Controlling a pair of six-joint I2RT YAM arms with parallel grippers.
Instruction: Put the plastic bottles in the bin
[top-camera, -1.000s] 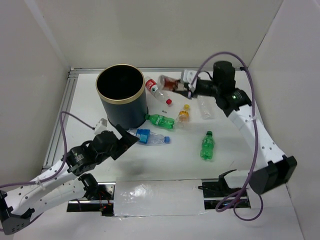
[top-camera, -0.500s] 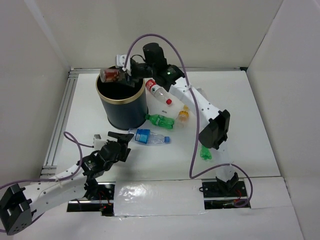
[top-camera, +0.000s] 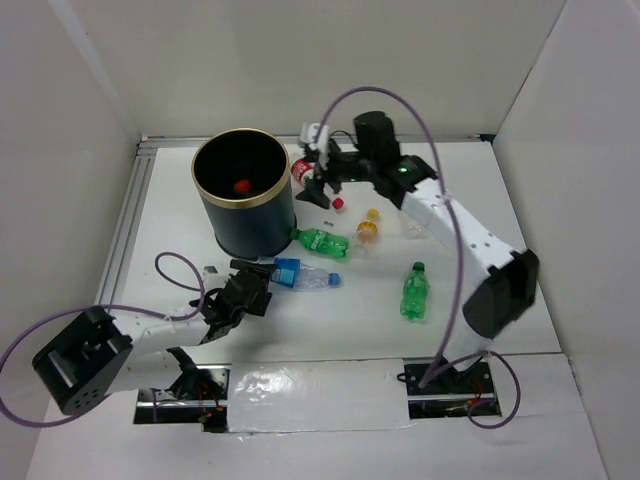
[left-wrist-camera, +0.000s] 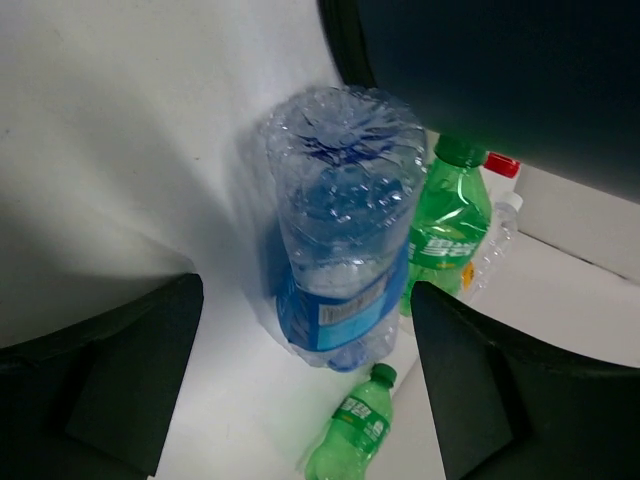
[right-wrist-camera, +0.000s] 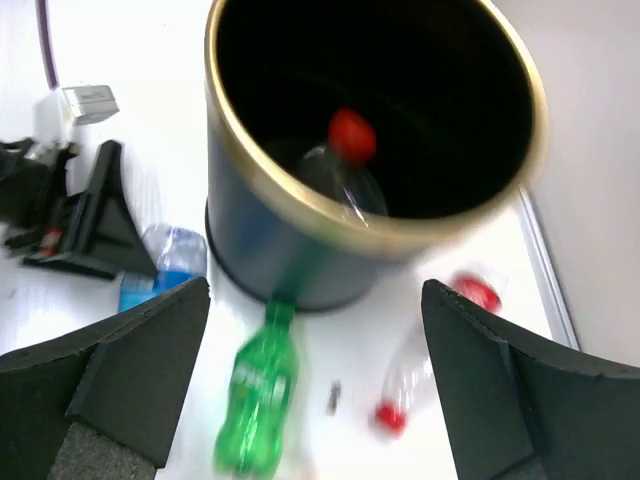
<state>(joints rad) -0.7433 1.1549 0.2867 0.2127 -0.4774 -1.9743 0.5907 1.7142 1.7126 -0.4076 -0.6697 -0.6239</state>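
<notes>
Overhead view: tall dark navy cylindrical bin with gold rim (top-camera: 246, 228) stands upper left of centre; a clear plastic bottle with red cap (top-camera: 241, 186) lies inside it. Right gripper (top-camera: 320, 180), fingers spread and empty, hangs just right of the rim, beside a red-labelled clear bottle (top-camera: 303, 170). Left gripper (top-camera: 257, 284), fingers spread, sits lower left of centre; a blue-labelled clear bottle (left-wrist-camera: 340, 250) lies lengthwise between them; a green bottle (top-camera: 322, 241) lies at the bin's foot; another green bottle (top-camera: 414, 291) lies right of centre.

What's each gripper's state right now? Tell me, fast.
Left gripper: open, facing the blue-label bottle, not gripping it.
Right gripper: open, empty.
</notes>
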